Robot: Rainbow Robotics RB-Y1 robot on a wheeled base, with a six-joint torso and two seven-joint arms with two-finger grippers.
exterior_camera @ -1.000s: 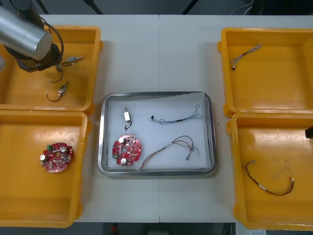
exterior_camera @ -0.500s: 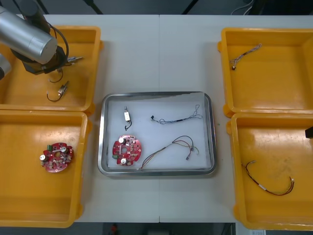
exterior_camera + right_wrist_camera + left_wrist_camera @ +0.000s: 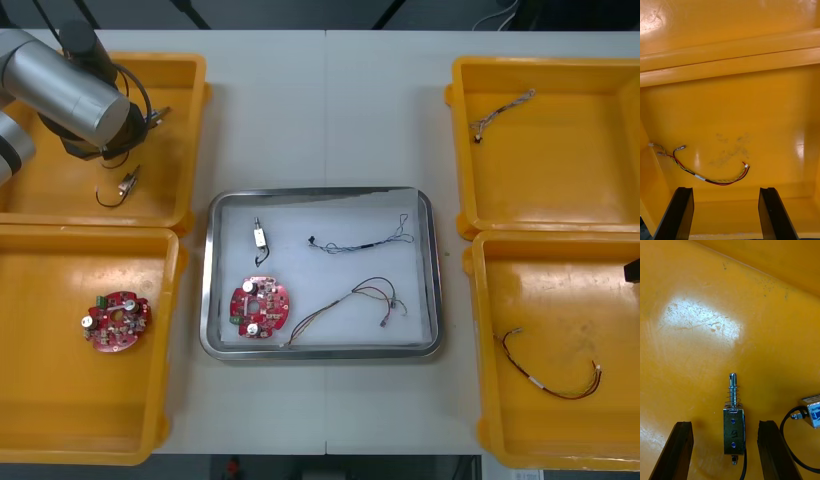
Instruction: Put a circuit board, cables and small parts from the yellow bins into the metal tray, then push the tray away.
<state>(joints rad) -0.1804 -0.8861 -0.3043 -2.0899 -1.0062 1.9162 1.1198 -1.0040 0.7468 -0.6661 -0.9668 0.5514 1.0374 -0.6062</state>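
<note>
My left gripper (image 3: 724, 424) is open and hovers low over the floor of the far left yellow bin (image 3: 185, 130). A small metal part (image 3: 733, 425) with a spring pin lies between its fingers, untouched. A second small metal part (image 3: 813, 413) with a black lead lies just beside one finger. From the front, my left arm (image 3: 75, 95) covers that spot, and one part (image 3: 126, 183) lies nearer in the bin. The metal tray (image 3: 425, 270) holds a red circuit board (image 3: 260, 308), a small metal part (image 3: 259, 238), a blue and white cable (image 3: 365, 243) and a darker cable (image 3: 350, 300). My right gripper (image 3: 725, 189) hangs open over a red and yellow cable (image 3: 703, 177).
The near left bin (image 3: 165, 350) holds another red circuit board (image 3: 116, 321). A cable (image 3: 503, 108) lies in the far right bin (image 3: 460, 150). The red and yellow cable (image 3: 550, 375) is in the near right bin (image 3: 480, 350). Bare table lies beyond the tray.
My left arm has shifted to the right over the far left bin. The tray and its contents have not moved, nor has the right arm.
</note>
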